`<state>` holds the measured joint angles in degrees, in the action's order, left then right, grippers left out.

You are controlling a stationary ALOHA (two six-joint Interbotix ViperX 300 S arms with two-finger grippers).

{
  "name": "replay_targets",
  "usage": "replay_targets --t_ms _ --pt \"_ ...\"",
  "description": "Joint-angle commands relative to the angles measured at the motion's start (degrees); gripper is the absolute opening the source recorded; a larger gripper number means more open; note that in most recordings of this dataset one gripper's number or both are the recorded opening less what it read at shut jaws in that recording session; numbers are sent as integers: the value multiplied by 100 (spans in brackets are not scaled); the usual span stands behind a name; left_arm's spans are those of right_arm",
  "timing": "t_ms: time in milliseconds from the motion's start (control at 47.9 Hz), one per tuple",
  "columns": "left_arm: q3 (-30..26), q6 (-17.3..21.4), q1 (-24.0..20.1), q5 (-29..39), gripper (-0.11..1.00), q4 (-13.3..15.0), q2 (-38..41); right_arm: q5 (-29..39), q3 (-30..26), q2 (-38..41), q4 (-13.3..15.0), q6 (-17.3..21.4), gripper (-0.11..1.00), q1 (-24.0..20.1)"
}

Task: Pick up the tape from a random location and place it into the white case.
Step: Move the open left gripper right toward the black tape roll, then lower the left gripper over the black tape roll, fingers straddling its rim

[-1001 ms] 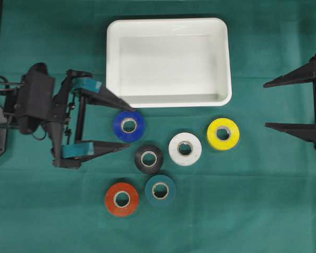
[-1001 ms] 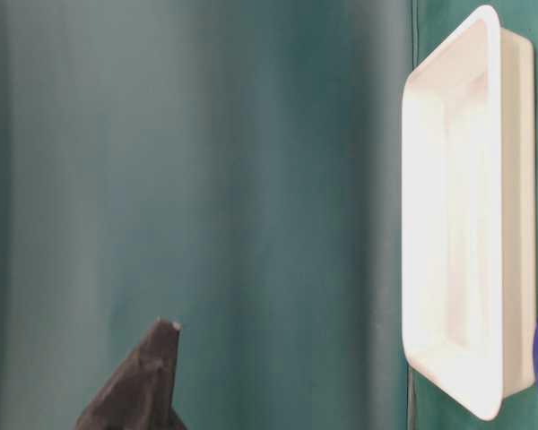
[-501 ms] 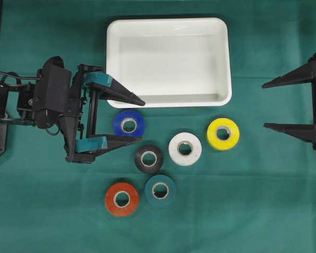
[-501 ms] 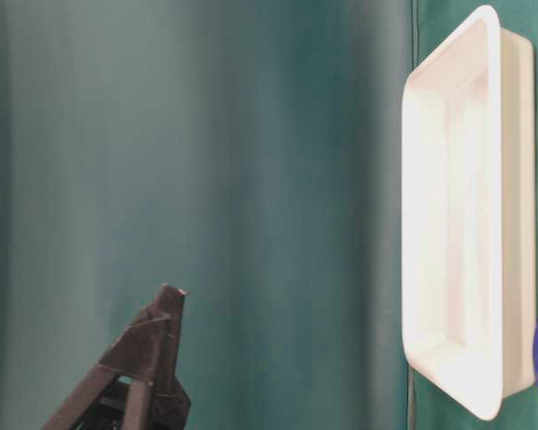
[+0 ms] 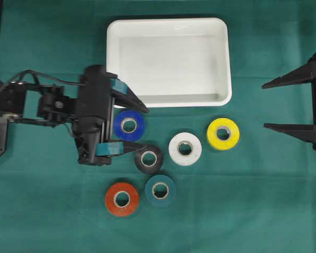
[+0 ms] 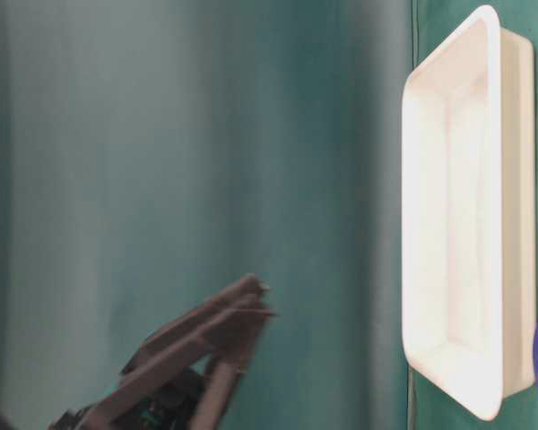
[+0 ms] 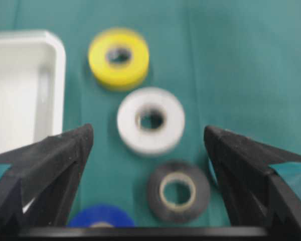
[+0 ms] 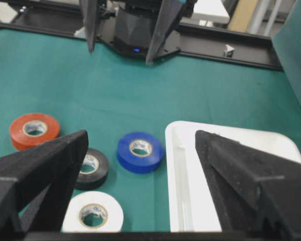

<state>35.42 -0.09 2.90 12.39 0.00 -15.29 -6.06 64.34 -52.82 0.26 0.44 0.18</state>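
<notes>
Left gripper (image 5: 137, 126): fingers wide, straddling the blue tape (image 5: 129, 125), we judge for grasping.
Right gripper (image 5: 267, 104): fingers wide, idle.
White case (image 5: 168, 26): empty.

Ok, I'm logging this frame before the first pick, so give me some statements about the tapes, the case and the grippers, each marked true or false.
1. The white case holds no tape. True.
2. The left gripper is shut on the red tape. False: its jaws stand open on either side of the blue tape, and the red roll lies untouched on the green cloth.
3. Six tape rolls lie outside the case. True.
4. The yellow tape is the roll nearest the left gripper. False: it is the farthest, over toward the right gripper.
5. The right gripper is open and holds nothing. True.
</notes>
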Motion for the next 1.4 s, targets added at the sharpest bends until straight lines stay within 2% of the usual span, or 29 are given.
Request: replay_targets --t_ms 0,229,396,1377 --pt "-422 0 -26 589 99 -9 105 18 -167 35 9 -9 91 0" --pt "-1248 9 -26 2206 99 -9 650 62 -167 35 9 -9 91 0" --pt "-1679 9 -26 2892 99 -35 905 97 -167 35 9 -9 91 0" --pt "-1705 0 -26 2909 99 -62 932 141 -167 44 9 0 91 0"
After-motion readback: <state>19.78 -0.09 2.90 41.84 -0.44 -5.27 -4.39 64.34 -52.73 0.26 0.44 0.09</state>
